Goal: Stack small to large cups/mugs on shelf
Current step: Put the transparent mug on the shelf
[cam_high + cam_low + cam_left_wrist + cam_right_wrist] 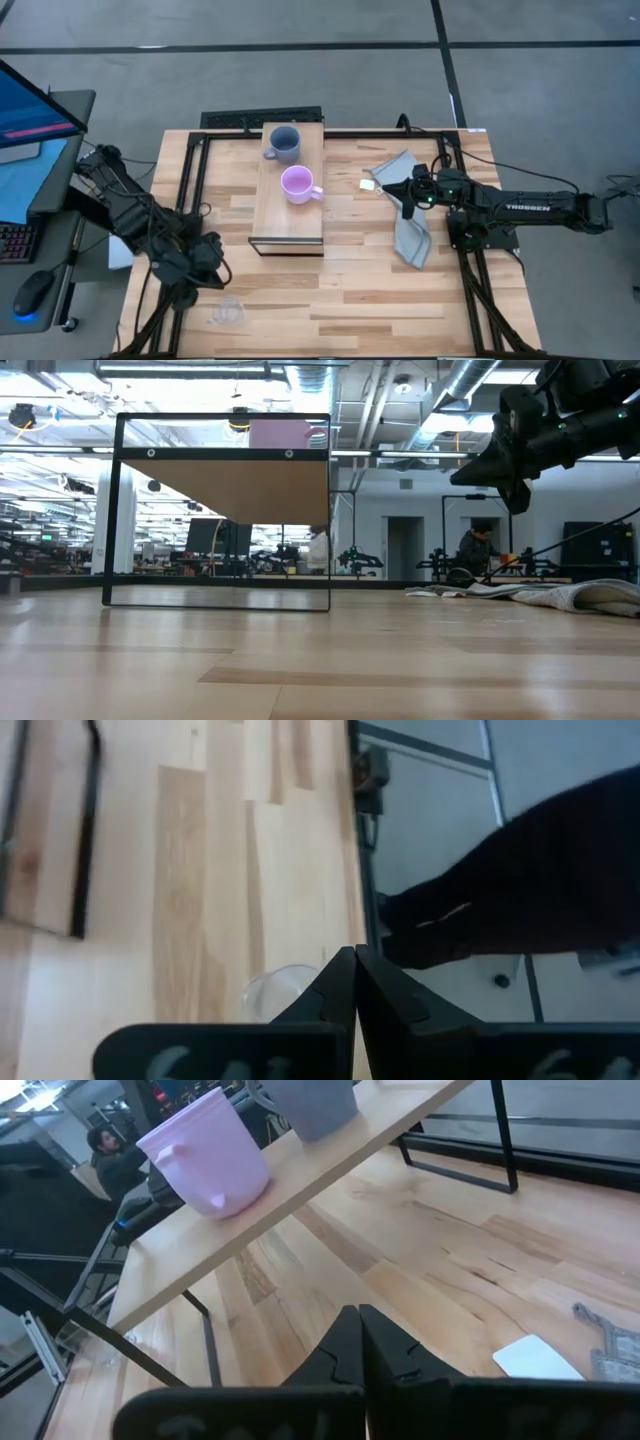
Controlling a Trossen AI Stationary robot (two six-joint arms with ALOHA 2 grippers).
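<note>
Currently we are finding the left hand (205,262) pinched fully together and holding nothing, hovering near the tabletop's (400,300) near-left corner, with the small clear cup (227,312) standing just beside it and untouched; in the left wrist view the cup's rim (282,988) is peeking out behind the closed fingertips. We are judging the step in hand to be the pick of this cup, so the fingers will be needing to spread before descending, one finger going inside the rim and one outside, since thin clear plastic is likely slipping under a side squeeze. The grey-blue mug (284,144) and the lilac mug (298,185) are sitting apart on the shelf (286,228), not yet nested. The right hand (408,192) is waiting, closed and empty, above the grey cloth (412,240). For clearance, the cup is standing close to the tabletop's front edge, so any nudge outward is risking a fall; the open run between cup and shelf is looking free, though the raised shelf edge is demanding a lift first.
</note>
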